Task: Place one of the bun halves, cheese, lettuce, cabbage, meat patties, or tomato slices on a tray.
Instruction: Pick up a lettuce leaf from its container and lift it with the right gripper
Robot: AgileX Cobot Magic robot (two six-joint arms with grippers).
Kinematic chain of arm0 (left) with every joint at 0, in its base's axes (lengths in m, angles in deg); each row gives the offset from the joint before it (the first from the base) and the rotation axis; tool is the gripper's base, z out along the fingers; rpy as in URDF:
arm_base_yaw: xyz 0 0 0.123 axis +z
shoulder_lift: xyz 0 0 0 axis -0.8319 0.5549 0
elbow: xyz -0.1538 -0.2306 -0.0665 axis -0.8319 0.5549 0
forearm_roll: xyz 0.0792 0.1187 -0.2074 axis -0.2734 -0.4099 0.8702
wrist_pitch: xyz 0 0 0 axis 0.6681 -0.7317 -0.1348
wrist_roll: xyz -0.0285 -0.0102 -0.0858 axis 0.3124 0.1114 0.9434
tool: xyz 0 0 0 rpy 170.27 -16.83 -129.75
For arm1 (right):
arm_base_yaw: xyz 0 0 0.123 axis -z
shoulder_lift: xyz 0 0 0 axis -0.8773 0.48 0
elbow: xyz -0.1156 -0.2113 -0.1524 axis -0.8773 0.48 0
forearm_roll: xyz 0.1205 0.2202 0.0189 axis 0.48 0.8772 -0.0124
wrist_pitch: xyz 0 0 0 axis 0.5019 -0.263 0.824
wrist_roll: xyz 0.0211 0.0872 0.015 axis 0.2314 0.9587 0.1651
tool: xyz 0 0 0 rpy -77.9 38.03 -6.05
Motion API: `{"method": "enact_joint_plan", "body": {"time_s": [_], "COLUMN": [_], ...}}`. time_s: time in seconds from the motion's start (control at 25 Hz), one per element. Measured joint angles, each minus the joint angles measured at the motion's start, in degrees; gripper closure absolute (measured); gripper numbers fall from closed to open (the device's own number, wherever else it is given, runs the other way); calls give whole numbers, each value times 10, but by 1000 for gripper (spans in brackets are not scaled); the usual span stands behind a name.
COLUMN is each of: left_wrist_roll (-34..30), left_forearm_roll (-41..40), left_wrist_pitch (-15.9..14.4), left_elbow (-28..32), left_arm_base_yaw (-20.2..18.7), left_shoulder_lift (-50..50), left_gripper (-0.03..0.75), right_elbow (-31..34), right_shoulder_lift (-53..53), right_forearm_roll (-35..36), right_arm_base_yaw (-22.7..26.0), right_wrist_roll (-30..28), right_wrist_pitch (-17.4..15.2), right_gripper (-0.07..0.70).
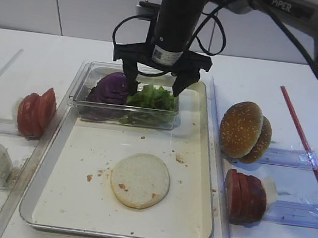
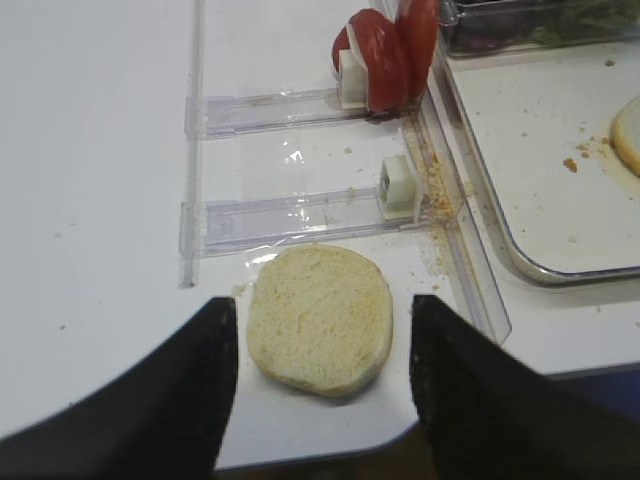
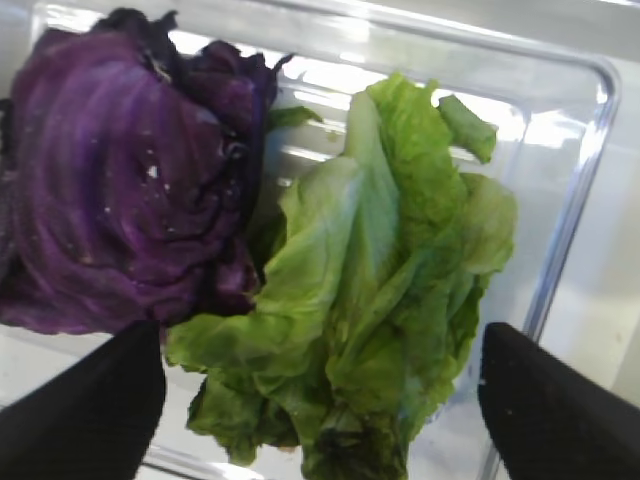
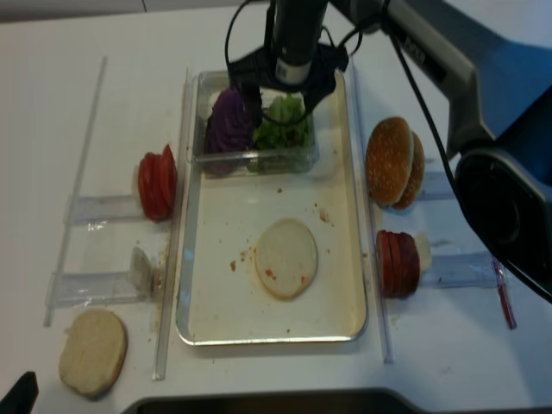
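My right gripper [image 1: 154, 86] [image 3: 320, 400] stands open over the clear box, one finger on each side of the bright green lettuce [image 1: 153, 98] [image 3: 380, 290]. Purple cabbage [image 1: 112, 87] [image 3: 120, 190] lies just left of it. A flat pale bun half [image 1: 140, 180] rests on the cream tray [image 1: 86, 145]. My left gripper [image 2: 325, 390] hangs open above another flat bun half [image 2: 320, 318] [image 4: 93, 351] at the table's front left. Domed bun halves [image 1: 244, 130] and meat patties [image 1: 245, 196] sit right of the tray, tomato slices [image 1: 35, 112] left of it. Cheese is out of view.
The clear plastic box [image 1: 85, 101] stands on the tray's far end. Clear dispenser rails [image 2: 290, 210] run along both sides of the tray. A red rod [image 1: 304, 142] lies at the far right. The table's front edge is just under my left gripper.
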Motion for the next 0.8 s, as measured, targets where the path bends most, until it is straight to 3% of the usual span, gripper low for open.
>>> {"method": "enact_joint_plan", "body": {"time_s": [0.56, 0.8], "left_wrist_roll": [0, 0], "left_forearm_roll": [0, 0], "left_wrist_pitch": [0, 0], "left_elbow": [0, 0], "left_arm_base_yaw": [0, 0], "left_shoulder_lift": [0, 0], "left_gripper": [358, 358], "right_elbow": [-2, -3], "right_shoulder_lift": [32, 40], "right_forearm_roll": [4, 5], "right_arm_base_yaw": [-1, -1], "right_wrist_roll": [0, 0], "right_wrist_pitch": [5, 5], "right_gripper": [-6, 75]}}
